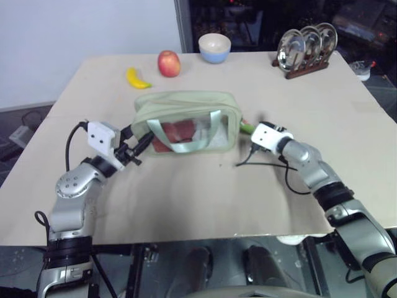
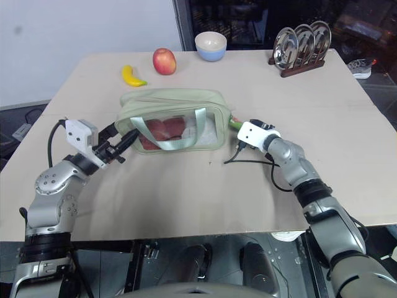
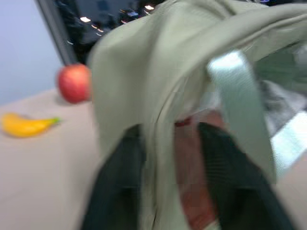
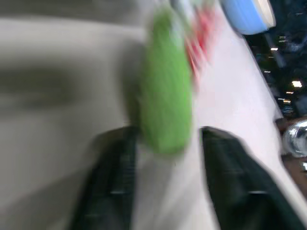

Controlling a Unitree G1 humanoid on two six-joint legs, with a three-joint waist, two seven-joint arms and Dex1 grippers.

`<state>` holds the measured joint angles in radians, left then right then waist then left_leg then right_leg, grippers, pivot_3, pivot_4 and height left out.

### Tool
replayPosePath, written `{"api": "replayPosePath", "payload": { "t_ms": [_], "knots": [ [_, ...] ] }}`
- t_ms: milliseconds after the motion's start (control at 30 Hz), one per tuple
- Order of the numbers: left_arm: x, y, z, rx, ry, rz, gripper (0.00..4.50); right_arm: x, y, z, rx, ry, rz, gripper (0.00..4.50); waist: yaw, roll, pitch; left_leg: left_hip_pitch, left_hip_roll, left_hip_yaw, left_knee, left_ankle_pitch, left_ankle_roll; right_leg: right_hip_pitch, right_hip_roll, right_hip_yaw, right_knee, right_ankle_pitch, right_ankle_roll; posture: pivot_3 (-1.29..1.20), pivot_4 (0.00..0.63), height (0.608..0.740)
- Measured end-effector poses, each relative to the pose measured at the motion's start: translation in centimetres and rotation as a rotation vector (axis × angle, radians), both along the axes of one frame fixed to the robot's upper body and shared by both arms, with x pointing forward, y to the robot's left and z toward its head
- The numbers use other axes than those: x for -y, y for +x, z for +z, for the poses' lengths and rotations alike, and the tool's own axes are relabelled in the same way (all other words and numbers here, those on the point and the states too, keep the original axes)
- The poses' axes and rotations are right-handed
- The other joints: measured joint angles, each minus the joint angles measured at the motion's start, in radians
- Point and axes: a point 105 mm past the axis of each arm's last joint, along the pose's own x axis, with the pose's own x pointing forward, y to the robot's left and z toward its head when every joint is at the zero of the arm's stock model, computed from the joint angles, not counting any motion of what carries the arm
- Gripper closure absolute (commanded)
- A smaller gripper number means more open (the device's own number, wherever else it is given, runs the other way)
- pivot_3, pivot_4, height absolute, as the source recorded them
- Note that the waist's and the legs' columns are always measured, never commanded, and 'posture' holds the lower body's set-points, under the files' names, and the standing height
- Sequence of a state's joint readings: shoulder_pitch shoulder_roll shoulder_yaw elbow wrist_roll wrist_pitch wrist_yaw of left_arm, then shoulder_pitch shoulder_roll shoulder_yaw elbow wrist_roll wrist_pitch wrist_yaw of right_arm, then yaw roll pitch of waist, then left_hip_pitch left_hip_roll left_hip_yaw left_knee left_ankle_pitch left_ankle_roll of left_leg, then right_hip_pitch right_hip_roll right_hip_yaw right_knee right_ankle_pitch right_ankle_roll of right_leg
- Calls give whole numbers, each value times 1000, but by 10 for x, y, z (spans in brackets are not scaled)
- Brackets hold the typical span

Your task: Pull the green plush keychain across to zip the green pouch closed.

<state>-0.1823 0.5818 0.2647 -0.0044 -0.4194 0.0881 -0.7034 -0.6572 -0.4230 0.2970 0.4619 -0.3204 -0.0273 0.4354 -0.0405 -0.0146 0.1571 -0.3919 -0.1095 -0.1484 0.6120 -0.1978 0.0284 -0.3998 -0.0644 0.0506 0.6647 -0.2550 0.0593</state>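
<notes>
The open right hand [image 4: 165, 158] frames the green plush keychain [image 4: 165, 81] without gripping it; the left hand [image 3: 168, 163], fingers parted, straddles the green pouch [image 1: 186, 112] end, likely bracing it.

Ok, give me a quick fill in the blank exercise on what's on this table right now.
1. The fruit between the banana and the bowl is an ____.
2. The rack at the table's far corner holds three metal ____.
3. The strap on the green pouch hangs down its ____ side panel.
4. The plush keychain is coloured ____.

Answers: apple; plates; clear; green
</notes>
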Motion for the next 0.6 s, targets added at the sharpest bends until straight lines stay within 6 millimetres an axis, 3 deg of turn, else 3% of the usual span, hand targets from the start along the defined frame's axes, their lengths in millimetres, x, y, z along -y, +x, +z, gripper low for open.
{"api": "replayPosePath", "payload": {
  "t_ms": [67, 100, 267, 367, 600],
  "knots": [
    [2, -7, -5, -23, -13, -22, 257, 5, -11, 4, -40, 53, 13, 28, 1, 0, 0, -6, 0, 0, 0, 0, 0, -5, 0, 0, 0, 0, 0, 0, 150, 740],
    [3, -13, -7, -37, -24, -41, 115, 9, -19, 7, -73, 86, 21, 4, 1, 0, 0, -8, 0, 0, 0, 0, 0, -7, 0, 0, 0, 0, 0, 0, 150, 740],
    [-3, -40, -3, -55, -77, -82, 115, 25, -49, 25, -160, 233, 55, 4, 1, 0, 0, -11, 2, 1, 0, -3, 1, -10, 0, 1, -2, 0, 0, 0, 150, 740],
    [-9, -71, -4, -117, -73, -93, 115, 35, -87, 40, -222, 305, 123, 4, 6, 1, 0, -14, 3, 2, 0, -5, 2, -11, 0, 2, -3, 0, 0, 0, 150, 740],
    [-29, -106, -22, -244, -39, -30, 115, 59, -132, 32, -346, 329, 84, 4, 29, 2, 1, -13, 5, 3, 2, -6, 1, -10, 0, 1, -4, -2, -3, 0, 150, 740]
  ]
}}
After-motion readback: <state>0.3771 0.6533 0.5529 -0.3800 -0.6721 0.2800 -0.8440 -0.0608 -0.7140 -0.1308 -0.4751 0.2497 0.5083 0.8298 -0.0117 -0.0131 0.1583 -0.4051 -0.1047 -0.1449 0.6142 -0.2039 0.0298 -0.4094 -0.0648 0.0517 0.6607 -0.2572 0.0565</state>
